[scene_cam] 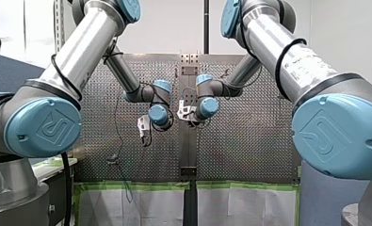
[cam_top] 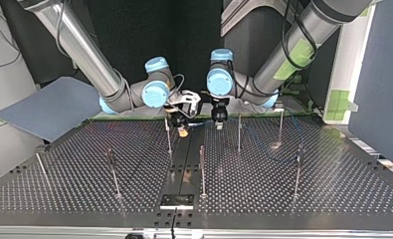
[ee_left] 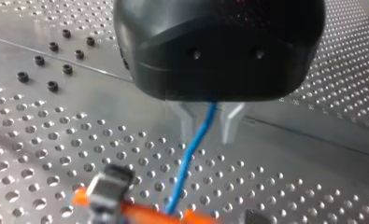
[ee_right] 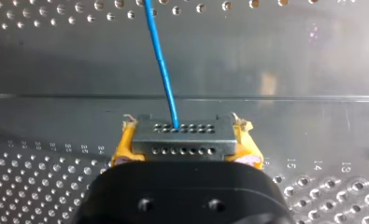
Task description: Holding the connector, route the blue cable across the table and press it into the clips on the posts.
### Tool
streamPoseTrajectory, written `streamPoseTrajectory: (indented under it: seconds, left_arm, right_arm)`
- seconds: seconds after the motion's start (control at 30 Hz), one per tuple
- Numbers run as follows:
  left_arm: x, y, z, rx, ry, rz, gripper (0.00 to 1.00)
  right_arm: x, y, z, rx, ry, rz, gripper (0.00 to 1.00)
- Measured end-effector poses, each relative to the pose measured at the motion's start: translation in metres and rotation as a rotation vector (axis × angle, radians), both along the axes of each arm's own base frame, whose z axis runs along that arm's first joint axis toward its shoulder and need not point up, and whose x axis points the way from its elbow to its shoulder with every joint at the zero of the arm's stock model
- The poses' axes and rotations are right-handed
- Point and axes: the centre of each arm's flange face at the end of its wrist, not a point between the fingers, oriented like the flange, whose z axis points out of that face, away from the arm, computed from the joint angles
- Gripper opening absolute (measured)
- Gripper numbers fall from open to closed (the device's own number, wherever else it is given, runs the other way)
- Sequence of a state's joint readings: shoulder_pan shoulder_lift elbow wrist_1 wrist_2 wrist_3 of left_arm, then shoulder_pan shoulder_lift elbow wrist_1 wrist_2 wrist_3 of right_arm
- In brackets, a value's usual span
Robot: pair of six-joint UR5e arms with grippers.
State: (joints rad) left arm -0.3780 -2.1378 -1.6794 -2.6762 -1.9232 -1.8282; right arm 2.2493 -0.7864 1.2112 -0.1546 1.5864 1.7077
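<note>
Both my left tool (cam_top: 218,126) and my right tool (cam_top: 183,132) hang over the desk (cam_top: 84,169) in front and top views; wrist views show the left spread around the blue cable (ee_left: 191,154), the right pinching the connector (ee_right: 182,137): I reckon routing well under way, nearest post (cam_top: 168,137) next.

My left arm (scene_cam: 80,52) and my right arm (scene_cam: 287,56) were silver, blue-capped, cabled in black; the front view's four-o'clock cap (scene_cam: 358,117) bore a logo (scene_cam: 321,137).
</note>
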Motion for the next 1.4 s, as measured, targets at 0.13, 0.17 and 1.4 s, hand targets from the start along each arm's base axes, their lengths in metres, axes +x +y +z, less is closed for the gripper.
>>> streamPoseTrajectory:
  seconds: [0.13, 0.17, 1.4]
  left_arm:
    - [0.001, 0.002, 0.001, -0.014, -0.002, 0.014, 0.0]
    - [0.001, 0.002, 0.001, -0.018, -0.003, 0.015, 0.0]
    - [-0.06, 0.011, 0.133, -0.083, -0.1, -0.012, 0.0]
  right_arm:
    - [0.0, -0.001, 0.002, -0.001, -0.001, 0.0, 0.0]
    - [0.0, -0.001, 0.003, -0.002, -0.002, 0.0, 0.0]
    - [-0.051, 0.062, 0.172, -0.018, -0.021, -0.002, 0.0]
